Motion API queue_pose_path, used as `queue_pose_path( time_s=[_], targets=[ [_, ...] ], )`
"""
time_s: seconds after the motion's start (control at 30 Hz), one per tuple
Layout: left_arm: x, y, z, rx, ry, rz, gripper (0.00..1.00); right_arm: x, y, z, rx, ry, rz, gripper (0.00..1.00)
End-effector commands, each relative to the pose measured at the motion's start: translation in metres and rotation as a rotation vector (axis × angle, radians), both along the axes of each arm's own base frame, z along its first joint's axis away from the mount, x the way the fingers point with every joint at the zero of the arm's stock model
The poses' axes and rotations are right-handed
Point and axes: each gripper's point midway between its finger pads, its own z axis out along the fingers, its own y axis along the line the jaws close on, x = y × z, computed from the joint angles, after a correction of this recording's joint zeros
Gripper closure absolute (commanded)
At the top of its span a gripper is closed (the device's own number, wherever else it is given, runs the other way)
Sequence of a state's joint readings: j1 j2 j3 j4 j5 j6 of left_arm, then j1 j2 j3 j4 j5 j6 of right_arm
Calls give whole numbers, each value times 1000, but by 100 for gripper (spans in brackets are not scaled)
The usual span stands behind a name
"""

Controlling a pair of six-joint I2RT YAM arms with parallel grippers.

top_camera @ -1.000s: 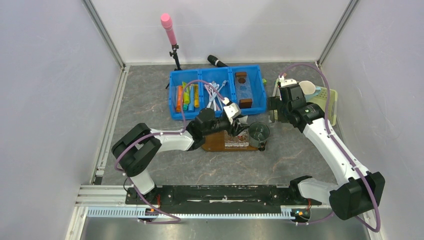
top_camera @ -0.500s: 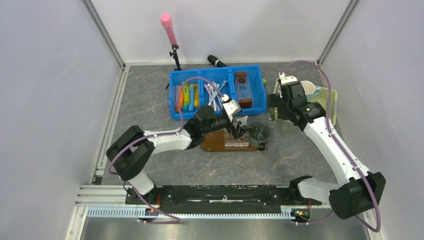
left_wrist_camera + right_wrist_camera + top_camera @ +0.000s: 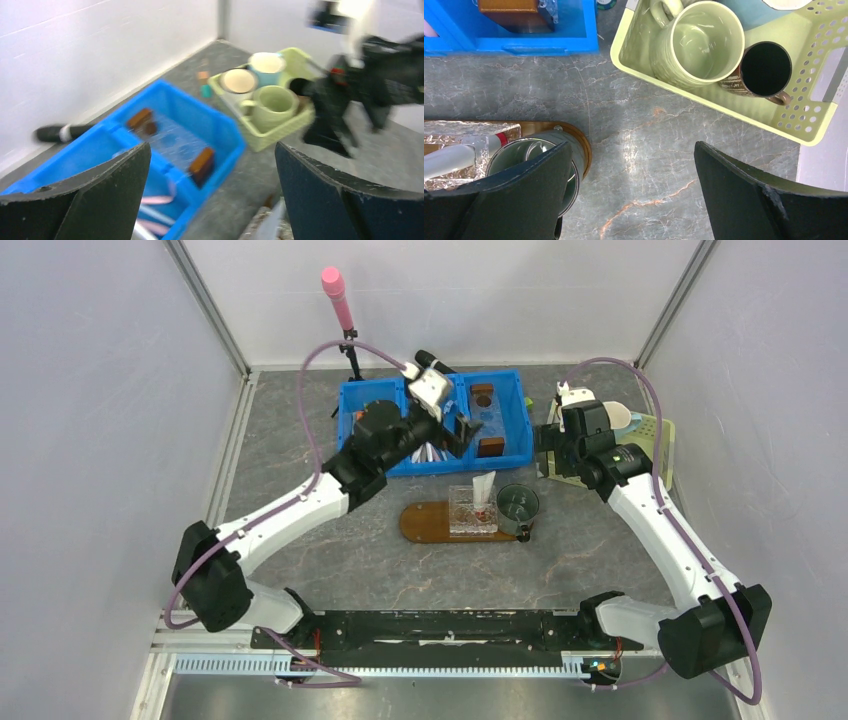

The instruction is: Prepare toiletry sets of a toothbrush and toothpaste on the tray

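While hovering over bin [image 3: 510, 390] at 12 o'clock from tray [image 3: 420, 523], spreads left gripper [image 3: 462, 430] wide, empty, probably poised for a toothbrush. Parks right gripper [image 3: 548, 455] wide and empty at 3 o'clock, beside basket [image 3: 660, 440], likely out of the way. Shows white toothpaste [image 3: 484, 490] propped in clear box [image 3: 462, 518] on tray.

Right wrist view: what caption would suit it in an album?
Open right tool above the table, between the tray with its tube and cup and a green basket of mugs.
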State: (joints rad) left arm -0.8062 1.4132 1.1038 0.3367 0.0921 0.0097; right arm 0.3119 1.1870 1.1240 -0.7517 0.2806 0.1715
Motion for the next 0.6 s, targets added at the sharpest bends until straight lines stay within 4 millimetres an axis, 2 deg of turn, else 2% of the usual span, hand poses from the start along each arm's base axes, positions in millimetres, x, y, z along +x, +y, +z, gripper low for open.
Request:
queue_pose_path(
  time_s=[0.0,0.07,0.2,0.27,0.4,0.57],
  targets=[
    [51,72,-12,29,189,299,0,17,2,29,8,-106,13,2],
    [70,99,-17,25,245,381,1,18,2,29,4,-111,15,2],
    [104,157,-47,67,414,565,5,19,0,29,-5,-127,13,2],
    [121,178,-63,85,481,639,8,19,-1,27,-9,-126,13,2],
    [148,206,-99,137,605,740,17,18,-1,23,-15,-119,16,2],
    [180,223,-145,149,717,805,41,16,-3,20,-20,-116,14,2]
  ],
)
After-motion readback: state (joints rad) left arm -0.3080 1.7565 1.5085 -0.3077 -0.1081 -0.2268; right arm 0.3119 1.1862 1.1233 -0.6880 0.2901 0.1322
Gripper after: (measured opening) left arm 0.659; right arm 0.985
